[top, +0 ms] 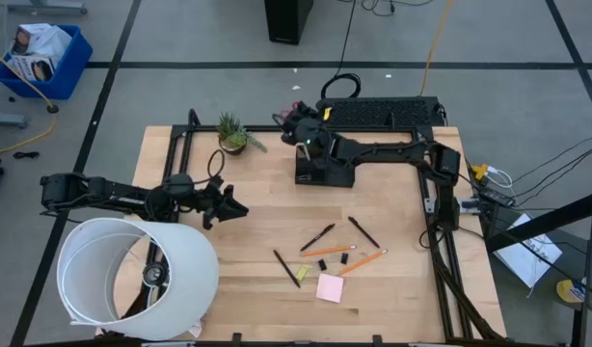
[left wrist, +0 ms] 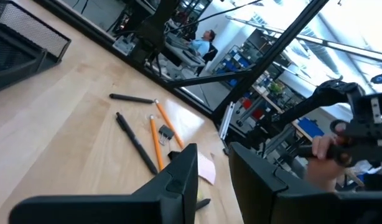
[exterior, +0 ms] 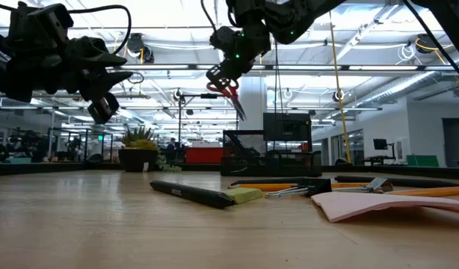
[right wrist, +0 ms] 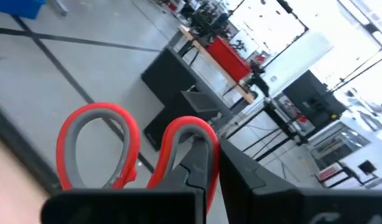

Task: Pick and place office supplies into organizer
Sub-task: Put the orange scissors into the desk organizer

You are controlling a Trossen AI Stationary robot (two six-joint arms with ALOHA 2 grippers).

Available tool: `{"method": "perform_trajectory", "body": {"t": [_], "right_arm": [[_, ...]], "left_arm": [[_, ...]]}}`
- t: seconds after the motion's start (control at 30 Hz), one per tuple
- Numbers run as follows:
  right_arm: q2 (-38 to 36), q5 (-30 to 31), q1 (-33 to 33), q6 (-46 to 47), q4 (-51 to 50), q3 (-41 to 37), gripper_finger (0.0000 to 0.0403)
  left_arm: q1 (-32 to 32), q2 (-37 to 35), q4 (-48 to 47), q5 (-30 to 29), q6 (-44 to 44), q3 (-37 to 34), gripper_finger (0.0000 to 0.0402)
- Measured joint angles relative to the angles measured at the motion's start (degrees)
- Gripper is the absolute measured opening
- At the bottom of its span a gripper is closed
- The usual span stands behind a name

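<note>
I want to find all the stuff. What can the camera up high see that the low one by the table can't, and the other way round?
Only the high view shows the big white cylinder and the whole table from above.

Only the low view shows the scissors hanging in the air from the right claw, blades pointing down, above the organizer.

Both show the plant, the pink sticky notes, pens and pencils lying flat, and the left claw holding nothing.
</note>
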Motion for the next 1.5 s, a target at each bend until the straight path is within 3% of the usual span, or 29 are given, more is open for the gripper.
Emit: {"method": "perform_trajectory", "body": {"t": [0.33, 0.7, 0.83, 1.07, 1.5], "right_arm": [[0.0, -6.4, -3.7, 0.5, 3.0, -0.9, 0.0013], [0.0, -6.5, -3.2, -11.6, 31.3, -18.4, 0.0013], [0.0, -9.4, -2.2, -13.8, 40.0, -24.1, 0.0018], [0.0, -12.3, -1.5, -14.3, 44.7, -30.4, 0.0054], [-0.3, -13.6, 2.3, -18.6, 48.9, -31.1, 0.0165]], "left_arm": [[0.0, 0.0, -0.7, -0.2, 0.7, 0.0, 0.0093], [0.0, 0.0, -1.0, -0.2, 2.6, 0.0, 0.0093], [0.0, 0.0, -1.1, -0.2, 3.9, 0.0, 0.0093], [0.0, 0.0, -1.1, -1.1, 4.1, 0.0, 0.0093], [0.0, 0.0, -1.9, -1.1, 4.2, 0.0, 0.0093]]}}
